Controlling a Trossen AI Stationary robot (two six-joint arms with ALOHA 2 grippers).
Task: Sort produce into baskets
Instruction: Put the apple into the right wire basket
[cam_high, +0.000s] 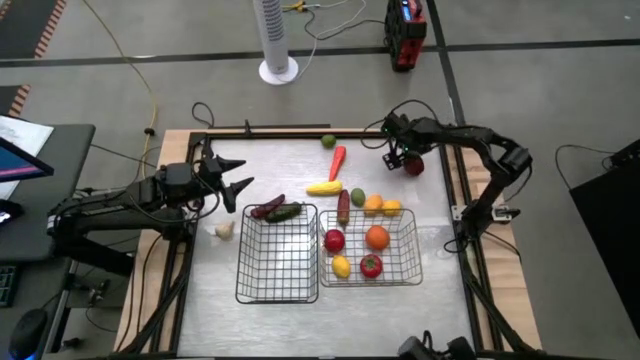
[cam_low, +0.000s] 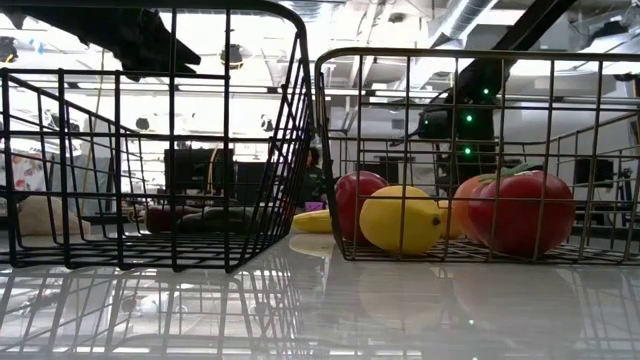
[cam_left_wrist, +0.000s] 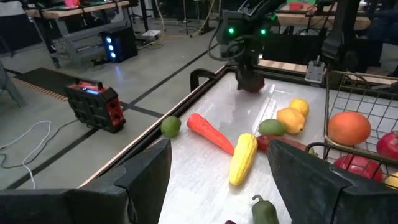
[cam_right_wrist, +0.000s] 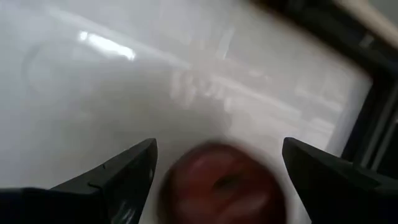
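Note:
My right gripper (cam_high: 402, 158) is open at the table's far right, pointing down over a round dark-red fruit (cam_high: 414, 166). In the right wrist view the fruit (cam_right_wrist: 221, 183) lies on the table between the two spread fingers, clear of both. My left gripper (cam_high: 238, 180) is open and empty at the left, above the table, pointing toward the loose produce. The left basket (cam_high: 277, 290) is empty. The right basket (cam_high: 412, 250) holds a red, an orange, a yellow and a tomato-like piece.
Loose on the table: a lime (cam_high: 328, 141), a red carrot (cam_high: 338, 160), yellow corn (cam_high: 324, 187), a green piece (cam_high: 357, 196), a maroon long piece (cam_high: 343, 207), two orange-yellow fruits (cam_high: 381, 205), maroon and green long ones (cam_high: 277, 210), and garlic (cam_high: 224, 230). A raised black frame edges the table.

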